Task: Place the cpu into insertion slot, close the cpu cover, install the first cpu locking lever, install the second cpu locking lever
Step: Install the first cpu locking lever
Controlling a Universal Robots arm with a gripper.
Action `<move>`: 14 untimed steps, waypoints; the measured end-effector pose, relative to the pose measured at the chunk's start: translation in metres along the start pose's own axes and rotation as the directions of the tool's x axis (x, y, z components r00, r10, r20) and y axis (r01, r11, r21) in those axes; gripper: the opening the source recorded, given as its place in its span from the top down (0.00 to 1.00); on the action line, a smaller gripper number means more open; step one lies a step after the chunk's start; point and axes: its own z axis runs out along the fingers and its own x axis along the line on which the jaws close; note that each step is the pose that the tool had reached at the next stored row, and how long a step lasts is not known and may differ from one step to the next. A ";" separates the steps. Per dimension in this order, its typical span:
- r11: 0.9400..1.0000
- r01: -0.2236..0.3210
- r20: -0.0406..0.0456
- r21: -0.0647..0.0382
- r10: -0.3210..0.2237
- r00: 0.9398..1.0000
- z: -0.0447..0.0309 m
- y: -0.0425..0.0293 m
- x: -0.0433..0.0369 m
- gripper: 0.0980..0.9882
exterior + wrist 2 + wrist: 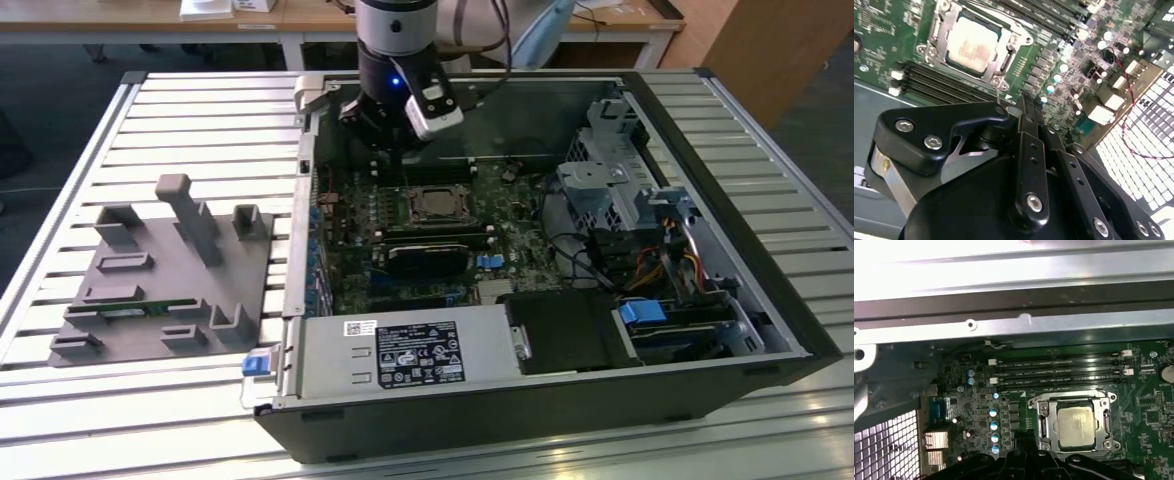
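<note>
The black two-finger gripper [1026, 102] hangs straight down inside the open black computer case [534, 415], clenched on nothing. Just beside it, the pale silvery square cpu [1075, 426] lies in the metal-rimmed insertion slot [412, 207], with the silvery frame cpu cover [1106, 422] down around it. Long black memory slots [1054, 371] flank the socket.

A slatted silver-grey metal worktable [80, 140] lies brightly lit. Behind it stands a pale wooden desk [134, 22] on dark grey floor [40, 90], with a brown wooden cabinet [781, 55] at the exterior view's right.

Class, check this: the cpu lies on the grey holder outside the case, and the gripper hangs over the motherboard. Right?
No: the cpu sits in the insertion slot, as the first wrist view shows. The gripper does hang over the motherboard.
</note>
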 end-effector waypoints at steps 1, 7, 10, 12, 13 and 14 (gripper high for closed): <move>1.000 0.001 0.000 0.000 -0.001 1.000 0.0005 0.0010 0.0012 0.99; 1.000 0.015 -0.001 0.000 -0.015 1.000 0.0037 0.0109 0.0047 0.99; 1.000 0.021 -0.001 0.000 -0.021 1.000 0.0052 0.0163 0.0054 0.99; 1.000 0.025 -0.001 0.000 -0.025 1.000 0.0059 0.0187 0.0056 0.99; 1.000 0.026 -0.001 0.000 -0.026 1.000 0.0062 0.0198 0.0057 0.99; 1.000 0.028 -0.001 0.000 -0.028 1.000 0.0065 0.0206 0.0058 0.99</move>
